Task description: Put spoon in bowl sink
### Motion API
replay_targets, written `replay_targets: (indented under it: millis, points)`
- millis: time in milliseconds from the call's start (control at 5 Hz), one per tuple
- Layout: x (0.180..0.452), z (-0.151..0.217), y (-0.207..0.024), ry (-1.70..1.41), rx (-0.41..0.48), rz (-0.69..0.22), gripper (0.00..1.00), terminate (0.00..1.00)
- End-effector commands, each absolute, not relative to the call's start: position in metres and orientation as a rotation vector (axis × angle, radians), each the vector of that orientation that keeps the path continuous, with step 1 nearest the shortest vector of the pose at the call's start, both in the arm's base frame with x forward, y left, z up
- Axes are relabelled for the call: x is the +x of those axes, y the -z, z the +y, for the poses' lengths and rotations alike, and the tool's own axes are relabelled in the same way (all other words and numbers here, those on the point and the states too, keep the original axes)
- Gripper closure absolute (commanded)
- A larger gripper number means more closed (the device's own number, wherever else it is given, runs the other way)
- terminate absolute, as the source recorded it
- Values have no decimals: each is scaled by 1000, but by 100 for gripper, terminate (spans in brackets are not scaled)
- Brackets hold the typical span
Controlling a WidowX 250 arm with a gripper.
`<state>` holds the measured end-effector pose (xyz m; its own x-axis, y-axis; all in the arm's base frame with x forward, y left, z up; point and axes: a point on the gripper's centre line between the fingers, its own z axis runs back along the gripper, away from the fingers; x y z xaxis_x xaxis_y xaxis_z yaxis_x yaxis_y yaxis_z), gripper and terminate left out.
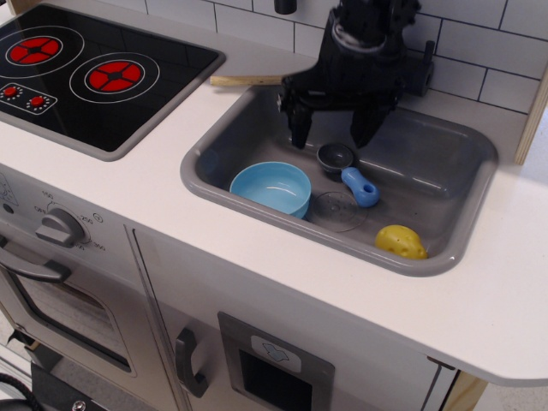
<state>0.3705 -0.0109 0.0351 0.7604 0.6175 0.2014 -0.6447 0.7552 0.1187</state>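
Note:
The spoon lies on the floor of the grey sink, black scoop head toward the back, blue handle pointing front right. The light blue bowl stands empty in the sink's front left part, just left of the spoon. My gripper hangs open over the back of the sink, its two black fingers spread, directly above and behind the spoon's head and apart from it. It holds nothing.
A yellow lumpy piece lies in the sink's front right corner. A black faucet stands behind my arm. A wooden spoon handle lies on the counter behind the sink. A black stovetop is at the left.

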Motion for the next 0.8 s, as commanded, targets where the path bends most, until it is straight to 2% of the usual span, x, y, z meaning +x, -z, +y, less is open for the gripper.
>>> replay_targets:
  millis: [0, 400, 600]
  points:
    - [396, -15, -24, -733, 171, -204, 0, 0]
    - [403, -23, -10, -769, 181, -178, 0, 0]
    - [397, -24, 0, -781, 194, -170, 0, 0]
